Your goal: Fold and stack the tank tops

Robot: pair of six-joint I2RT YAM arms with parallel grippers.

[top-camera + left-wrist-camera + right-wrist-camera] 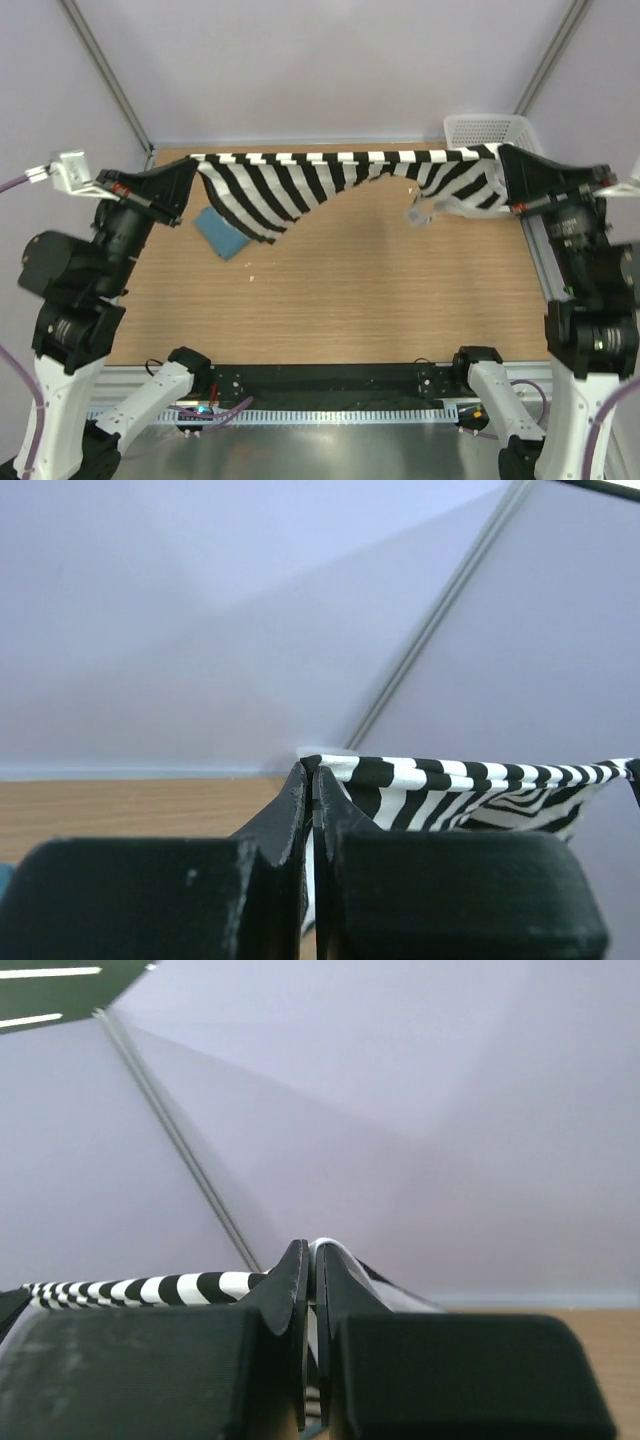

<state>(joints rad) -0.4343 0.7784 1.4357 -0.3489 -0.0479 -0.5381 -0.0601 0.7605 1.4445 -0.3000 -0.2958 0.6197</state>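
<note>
1. Nearest of the task's things is the teal-blue tank top [222,232]. It is a small folded packet lying flat on the surface [350,300], toward the far-left corner, and neither hand touches it.
2. Just beyond and above it, the striped tank top [300,180] hangs in the air. Its upper edge is pulled into a taut line running left to right, parallel to the far edge. The cloth sags deepest on the left, and its lowest fold hangs close by the teal packet; I cannot tell whether they touch.
3. The left hand [190,165] is closed, pinching the left end of that taut edge. Its wrist view shows striped cloth coming out from between the pressed-together jaws of the left hand [310,770].
4. The right hand [503,155] is likewise clamped on the right end, near the far-right corner, and a loose scrap of the top dangles below it.
5. As I judge it, the long axis lies straight across between the hands, one at each end. To spread it flat, both must lower together toward the near edge, or it will drape over the teal packet on the left arm's side.
6. Farthest back, the white mesh basket [485,130] sits at the far-right corner, behind the right hand.
</note>
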